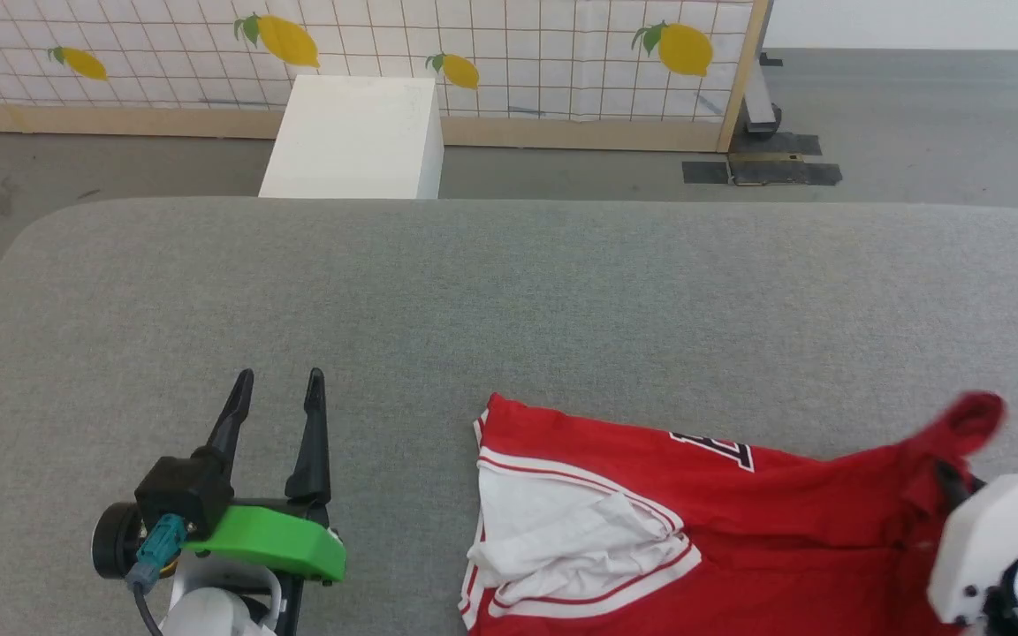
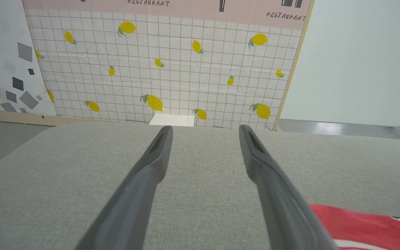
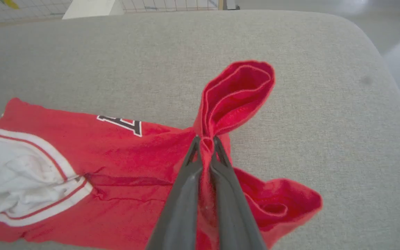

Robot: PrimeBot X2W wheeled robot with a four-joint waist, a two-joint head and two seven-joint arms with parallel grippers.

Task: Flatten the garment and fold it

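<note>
The red jersey (image 1: 739, 512) lies loosely folded on the near right part of the grey padded table (image 1: 509, 291). Its white inside spills out of a trimmed opening at its left end. The right gripper (image 3: 206, 140) is pinched tight on a bunched fold of the red cloth near the jersey's right end, and a loop of fabric stands up just past the tips. The left gripper (image 1: 282, 384) hangs over bare table to the left of the jersey, fingers spread wide and holding nothing.

The main risk, as I judge it, is that the pinch has caught several layers at once. A pull from there would drag the whole jersey instead of spreading it, since nothing pins the left end. The bunch could also slip free of the narrow tips under tension. The jersey lies close to the near edge, so a careless tug toward the robot might slide it off the table.
</note>
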